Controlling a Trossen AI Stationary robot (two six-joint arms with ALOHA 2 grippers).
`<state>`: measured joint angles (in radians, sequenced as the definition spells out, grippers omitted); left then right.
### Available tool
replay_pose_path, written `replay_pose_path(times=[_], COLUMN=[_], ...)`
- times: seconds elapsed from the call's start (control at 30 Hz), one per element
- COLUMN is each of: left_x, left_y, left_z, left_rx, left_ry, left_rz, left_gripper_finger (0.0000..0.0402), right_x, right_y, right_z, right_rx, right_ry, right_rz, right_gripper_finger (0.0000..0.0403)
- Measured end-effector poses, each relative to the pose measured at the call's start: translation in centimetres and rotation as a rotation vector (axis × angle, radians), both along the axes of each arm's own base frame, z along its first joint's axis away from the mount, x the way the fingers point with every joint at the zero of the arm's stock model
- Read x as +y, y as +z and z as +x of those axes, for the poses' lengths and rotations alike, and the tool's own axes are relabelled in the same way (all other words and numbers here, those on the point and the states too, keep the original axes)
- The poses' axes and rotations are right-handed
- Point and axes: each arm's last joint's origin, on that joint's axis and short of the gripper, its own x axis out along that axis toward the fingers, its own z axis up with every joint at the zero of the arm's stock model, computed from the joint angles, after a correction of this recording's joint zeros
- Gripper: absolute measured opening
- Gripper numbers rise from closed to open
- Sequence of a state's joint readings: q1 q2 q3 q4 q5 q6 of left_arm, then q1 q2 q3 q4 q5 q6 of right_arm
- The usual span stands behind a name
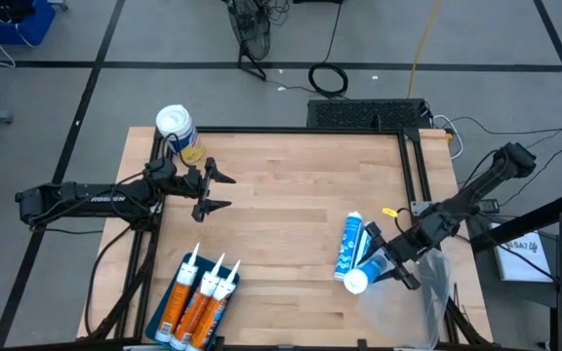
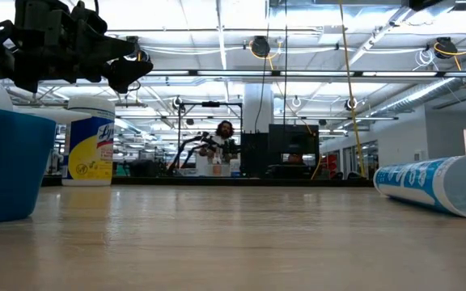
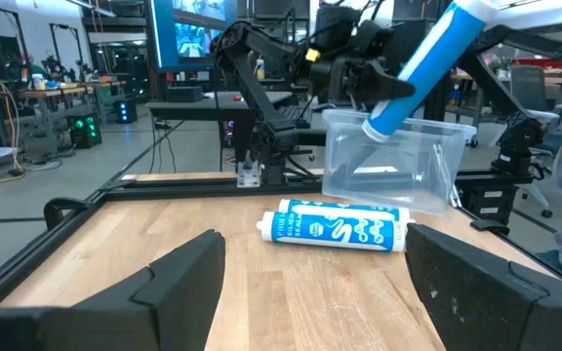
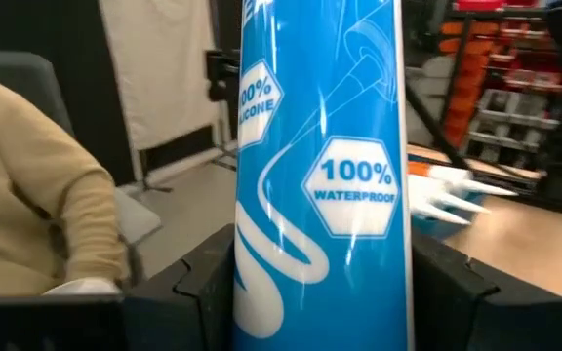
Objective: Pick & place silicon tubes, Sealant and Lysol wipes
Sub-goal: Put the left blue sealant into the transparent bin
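Two blue silicone tubes lie on their sides on the table right of centre, also in the left wrist view (image 3: pixel 335 226) and the low view (image 2: pixel 431 186). My right gripper (image 1: pixel 390 261) is shut on a third blue tube (image 3: pixel 427 63), tilted over a clear bin (image 3: pixel 388 166). The Lysol wipes canister (image 1: pixel 179 132) stands upright at the far left corner. Several orange tubes (image 1: pixel 198 302) lie in a blue bin (image 2: pixel 6 162) at the near left. My left gripper (image 1: pixel 220 190) hangs open over the table's left part, near the canister, holding nothing. My right gripper pinches the blue tube's labelled body (image 4: pixel 320 205) between its two fingers (image 4: pixel 203 283), which lie level across it. The hold is toward the tube's lower end (image 3: pixel 377 125). The tube is lifted clear of the table and tilted, its lower end at the clear bin's rim.
A black metal frame (image 1: pixel 413 156) edges the wooden table. Bare wood lies between the arms in the middle (image 1: pixel 281 224). A person's beige sleeve (image 4: pixel 37 195) shows beyond the table in the right wrist view; another person (image 2: pixel 223 141) stands far off in the room.
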<state>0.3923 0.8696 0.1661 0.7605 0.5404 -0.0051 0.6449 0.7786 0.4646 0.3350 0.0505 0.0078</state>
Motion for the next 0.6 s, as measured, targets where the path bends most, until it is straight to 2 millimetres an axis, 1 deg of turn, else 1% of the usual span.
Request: replay_pose_path(times=[0.2,0.27,0.47,0.6], left_x=[0.0,0.0,0.0,0.0], left_y=[0.0,0.0,0.0,0.0], left_z=[0.0,0.0,0.0,0.0], left_rx=[0.000,0.000,0.000,0.000], left_ry=[0.000,0.000,0.000,0.000], left_rz=[0.000,0.000,0.000,0.000], left_gripper_finger=[0.0310,0.0310,0.0310,0.0310], right_x=[-0.3,-0.3,-0.1,0.0], right_y=[3.0,3.6,3.7,4.3], right_z=[-0.3,-0.6,-1.4,-2.0], right_rx=[-0.002,0.003,0.042,0.049], right_ry=[-0.079,-0.105,-0.218,-0.299], right_rz=[-0.005,0.001,0.028,0.067], right_gripper_finger=[0.0202,0.0202,0.0202,0.0202])
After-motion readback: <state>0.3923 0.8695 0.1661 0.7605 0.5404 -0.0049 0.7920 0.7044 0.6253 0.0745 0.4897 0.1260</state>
